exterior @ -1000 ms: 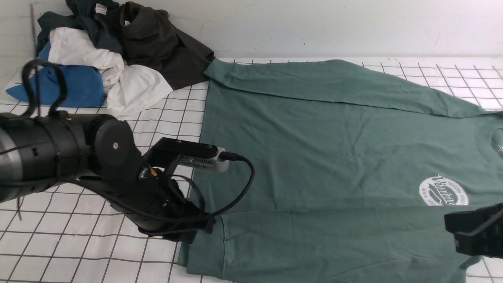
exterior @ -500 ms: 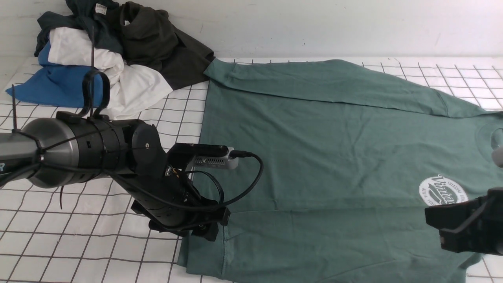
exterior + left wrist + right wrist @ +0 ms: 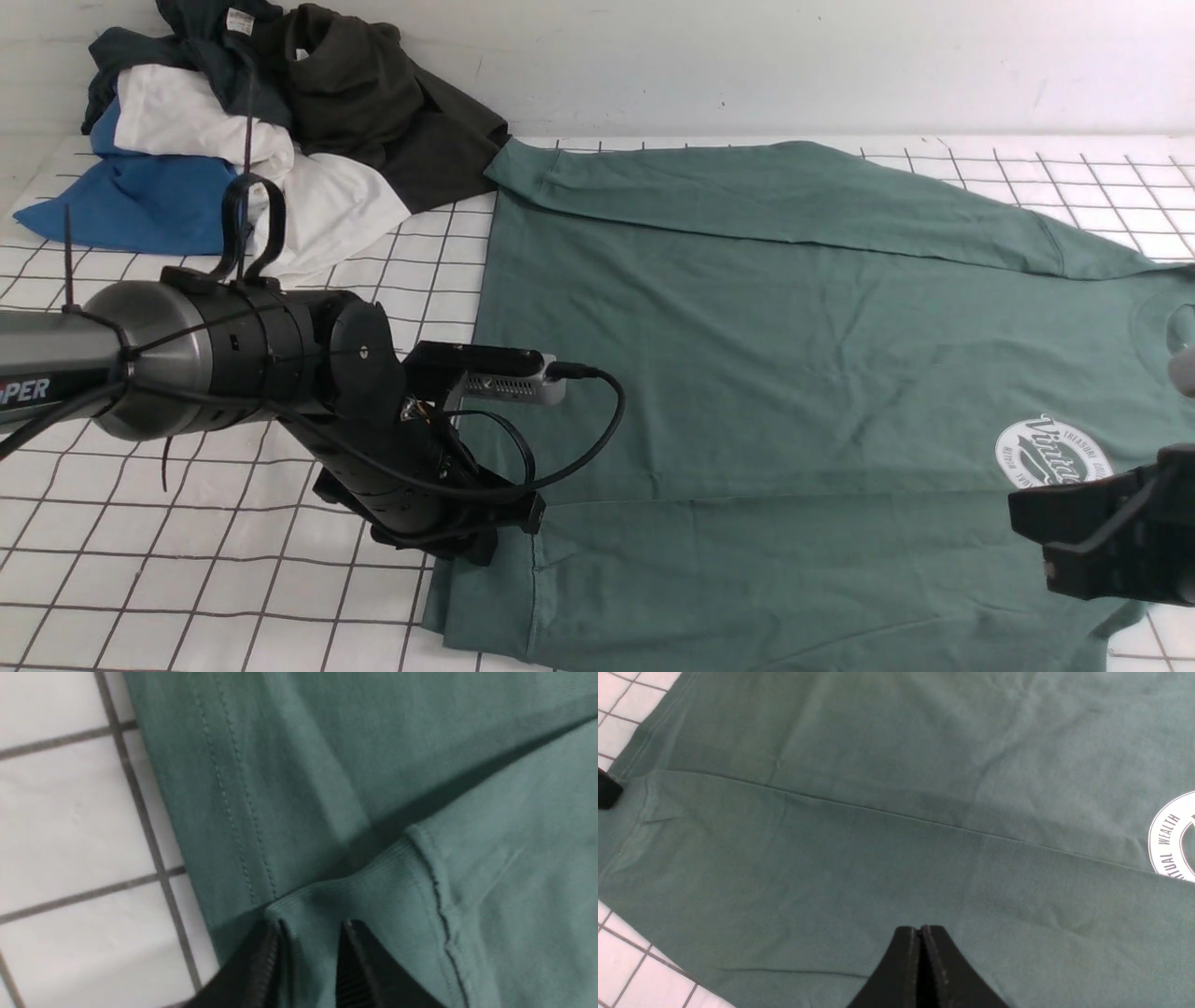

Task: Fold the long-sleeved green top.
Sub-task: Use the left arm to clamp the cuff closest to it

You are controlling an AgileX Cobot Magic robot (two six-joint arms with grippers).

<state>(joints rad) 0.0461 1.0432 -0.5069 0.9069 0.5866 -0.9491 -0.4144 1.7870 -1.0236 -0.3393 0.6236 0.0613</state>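
Progress, front view: the top (image 3: 747, 355) lies flat and chest-up on the gridded table (image 3: 187, 597). Both sleeves are laid across its body, one along the far edge and one along the near edge. Judge the sleeve stage as all but done; the body has no fold yet, so that work remains. The left gripper (image 3: 495, 546) sits at the top's hem, where the near sleeve ends. A pile (image 3: 243, 131) of other clothes rests at the top's far hem corner, its dark olive piece touching that corner. The chest logo (image 3: 1053, 453) reads "Vinta…"; the smaller lettering includes "TREASURE". The left arm shows the letters "PER". A white tag (image 3: 240, 21) in the pile is illegible.

Left wrist view: the jaws stand close together with cloth of the ribbed cuff (image 3: 364, 882) between them. Treat this as not yet a pinch on the cuff; the jaws are still closing.

Right wrist view: the right gripper (image 3: 920, 952) hangs over the top's near sleeve, jaws pressed together with nothing between them. On the logo's rim you can read "WEALTH".
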